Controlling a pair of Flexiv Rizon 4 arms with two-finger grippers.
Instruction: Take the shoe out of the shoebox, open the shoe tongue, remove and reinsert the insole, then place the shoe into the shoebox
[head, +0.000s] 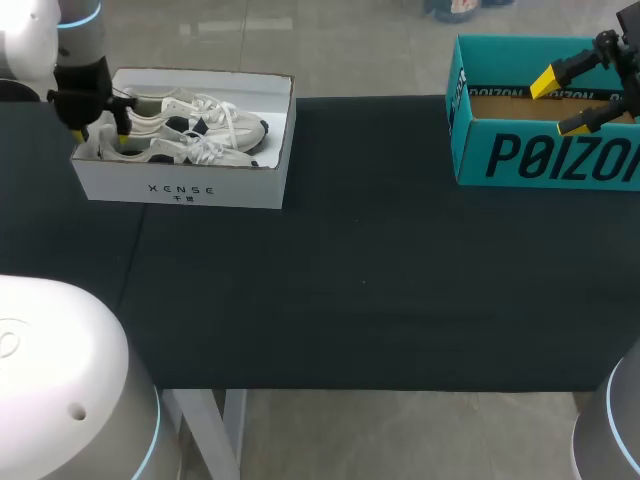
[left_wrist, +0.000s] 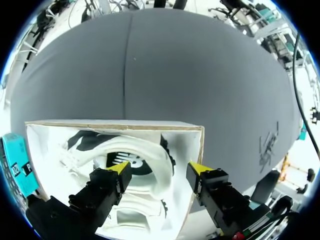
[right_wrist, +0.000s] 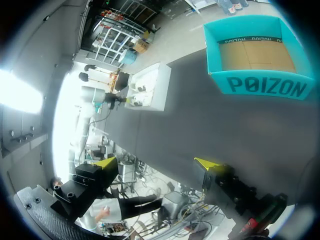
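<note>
A white shoebox (head: 185, 188) stands at the table's far left with two white sneakers in it, one shoe (head: 195, 108) behind the other shoe (head: 190, 150). My left gripper (head: 108, 130) reaches down into the box's left end, at the heels. In the left wrist view the left gripper (left_wrist: 159, 169) stands open astride a sneaker's heel (left_wrist: 150, 157); one finger is inside the box and the other is right at the box's end wall (left_wrist: 197, 145). My right gripper (head: 560, 105) hangs open and empty over the teal box; the right gripper (right_wrist: 157, 162) holds nothing.
A teal cardboard box (head: 545, 150) stands open at the far right, with only its brown bottom (right_wrist: 257, 55) showing inside. Black cloth (head: 380, 270) covers the table between the two boxes.
</note>
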